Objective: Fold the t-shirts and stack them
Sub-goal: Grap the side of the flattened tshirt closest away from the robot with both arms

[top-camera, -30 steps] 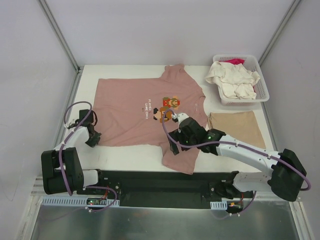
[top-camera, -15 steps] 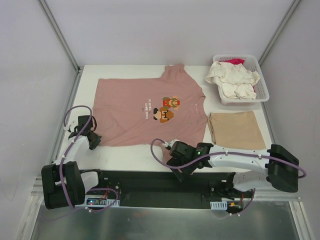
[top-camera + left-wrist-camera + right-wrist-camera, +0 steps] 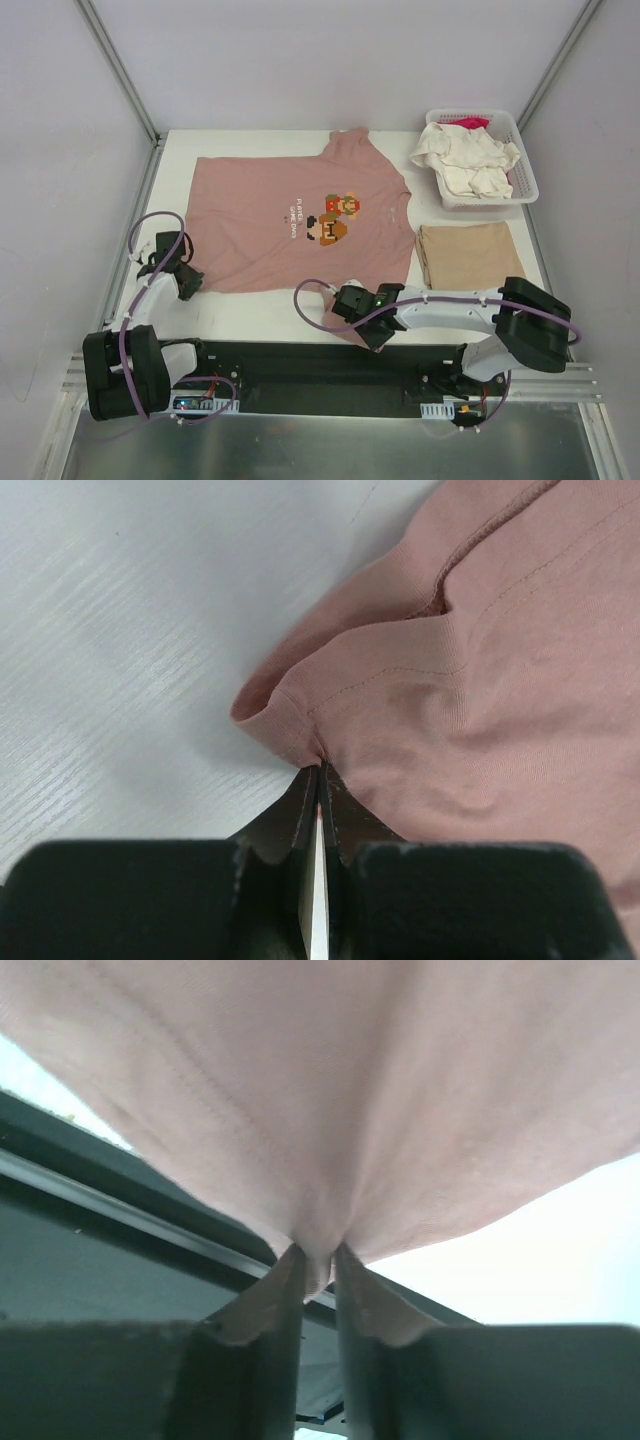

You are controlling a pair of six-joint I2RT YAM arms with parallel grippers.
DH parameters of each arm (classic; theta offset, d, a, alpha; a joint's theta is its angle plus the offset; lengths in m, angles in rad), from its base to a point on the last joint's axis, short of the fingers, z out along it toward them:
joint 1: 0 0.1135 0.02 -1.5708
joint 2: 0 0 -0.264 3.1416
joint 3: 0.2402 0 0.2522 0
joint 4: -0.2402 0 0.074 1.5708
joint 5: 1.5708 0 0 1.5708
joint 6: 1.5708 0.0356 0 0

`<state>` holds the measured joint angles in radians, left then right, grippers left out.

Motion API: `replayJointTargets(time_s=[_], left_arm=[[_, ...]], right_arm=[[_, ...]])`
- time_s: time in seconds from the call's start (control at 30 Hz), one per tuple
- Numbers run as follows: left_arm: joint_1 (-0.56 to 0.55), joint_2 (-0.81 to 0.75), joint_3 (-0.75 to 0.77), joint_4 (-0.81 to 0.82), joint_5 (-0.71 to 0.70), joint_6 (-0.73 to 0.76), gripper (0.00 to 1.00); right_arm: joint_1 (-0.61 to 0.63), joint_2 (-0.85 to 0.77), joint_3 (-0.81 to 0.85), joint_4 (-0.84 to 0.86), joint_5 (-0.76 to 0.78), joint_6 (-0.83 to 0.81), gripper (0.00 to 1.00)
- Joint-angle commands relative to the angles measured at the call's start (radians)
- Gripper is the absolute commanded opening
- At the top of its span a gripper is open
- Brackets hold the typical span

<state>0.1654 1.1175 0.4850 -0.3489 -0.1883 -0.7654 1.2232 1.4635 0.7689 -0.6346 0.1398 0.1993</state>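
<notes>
Worktop [image 3: 250, 305]: dusty-pink pixel-print t-shirt [image 3: 270, 215] spread flat, centre-left. White basket [image 3: 527, 170] at far-right corner holds a heaped cream t-shirt [image 3: 465, 160]. Folded tan t-shirt [image 3: 470, 258] just beside the pink one. Left jaws clamped on pink shirt's near-left corner. Right jaws pinching its near-right edge.

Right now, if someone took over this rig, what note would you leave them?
Left gripper: shut on the near-left corner of the pink t-shirt.
Right gripper: shut on its near sleeve.
Pink t-shirt lies spread flat, print up. Tan t-shirt lies folded to its right; cream t-shirt and magenta t-shirt sit in the basket.
Done: tan one folded. To do: fold pink, cream, magenta; stack all.
</notes>
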Motion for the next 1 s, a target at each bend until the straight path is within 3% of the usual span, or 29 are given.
replayJointTargets(time_s=[0.0,0.13,0.47,0.7,0.97], left_arm=[[0.006,-0.038,-0.002,-0.068,-0.014,-0.001,0.0],[0.008,-0.096,-0.006,-0.131,-0.036,-0.049,0.0],[0.008,-0.275,-0.04,-0.272,-0.06,-0.124,0.0],[0.008,-0.392,-0.052,-0.361,-0.125,-0.206,0.0],[0.01,-0.473,-0.023,-0.395,-0.085,-0.216,0.0]], right_arm=[[-0.007,-0.023,0.001,-0.04,0.056,0.095,0.17],[-0.005,-0.109,-0.019,-0.122,0.069,0.13,0.01],[0.015,-0.267,-0.106,-0.135,-0.129,0.173,0.01],[-0.004,-0.344,-0.1,-0.183,-0.118,0.163,0.0],[-0.062,-0.397,-0.095,-0.185,-0.124,0.134,0.0]])
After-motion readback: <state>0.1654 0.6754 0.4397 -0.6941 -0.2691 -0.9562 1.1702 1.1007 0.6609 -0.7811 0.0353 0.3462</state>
